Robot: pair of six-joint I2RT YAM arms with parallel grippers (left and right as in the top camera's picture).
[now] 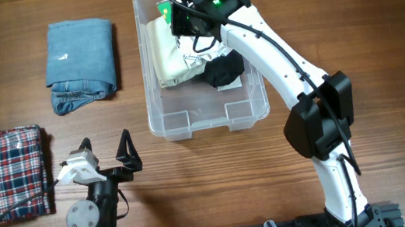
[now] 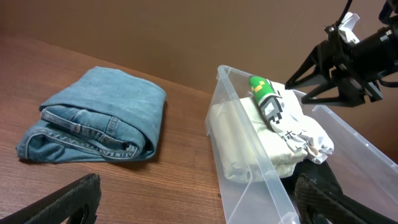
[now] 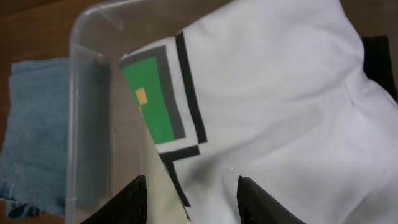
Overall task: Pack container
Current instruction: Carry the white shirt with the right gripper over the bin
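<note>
The clear container (image 1: 205,118) stands at the back middle of the table. It holds a folded cream cloth (image 1: 166,55), a white garment with a green patch (image 3: 280,93) and a black garment (image 1: 224,69). My right gripper (image 1: 188,17) hovers over the container's far left part. Its fingers (image 3: 193,199) are open just above the white garment and hold nothing. My left gripper (image 1: 106,154) is open and empty near the table's front, left of the container. In the left wrist view its fingers (image 2: 193,205) frame bare table and the container's left wall (image 2: 249,155).
Folded blue jeans (image 1: 80,63) lie left of the container and also show in the left wrist view (image 2: 93,118). A folded plaid cloth (image 1: 13,174) lies at the front left. The right arm reaches over the container's right side.
</note>
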